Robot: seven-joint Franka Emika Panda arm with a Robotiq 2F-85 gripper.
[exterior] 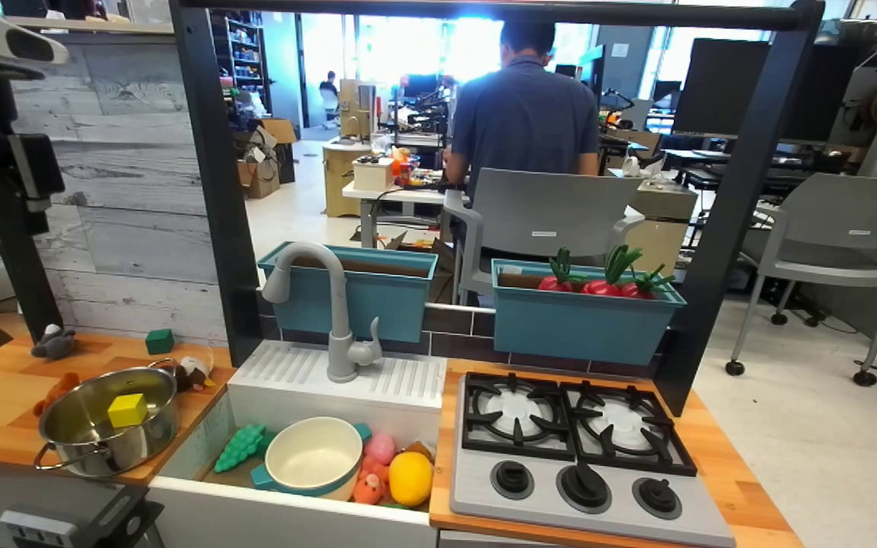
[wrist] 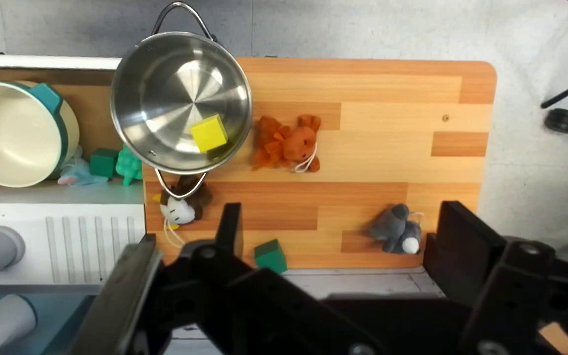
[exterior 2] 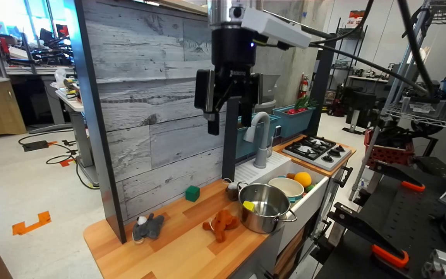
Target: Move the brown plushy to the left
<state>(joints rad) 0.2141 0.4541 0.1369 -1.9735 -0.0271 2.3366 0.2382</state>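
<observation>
A dark brown plushy with a white head and yellow beak (wrist: 179, 210) lies beside the steel pot, partly under its handle in the wrist view. It also shows in both exterior views (exterior: 196, 373) (exterior 2: 231, 191), partly hidden by the pot. A rust-orange plushy (wrist: 291, 143) lies on the wooden counter just beside the pot, also in both exterior views (exterior 2: 222, 224) (exterior: 58, 392). Which of these two is the brown plushy I cannot tell. My gripper (exterior 2: 230, 124) is open and empty, high above the counter. Its spread fingers also show in the wrist view (wrist: 341, 217).
The steel pot (exterior 2: 263, 221) holds a yellow cube (wrist: 209, 133). A grey plushy (exterior 2: 148, 228) and a green cube (exterior 2: 192, 193) stand near the wooden back wall (exterior 2: 161, 143). The sink (exterior: 294, 506) holds a cream pot (exterior: 315, 457) and toys. A faucet (exterior: 338, 327) rises behind it.
</observation>
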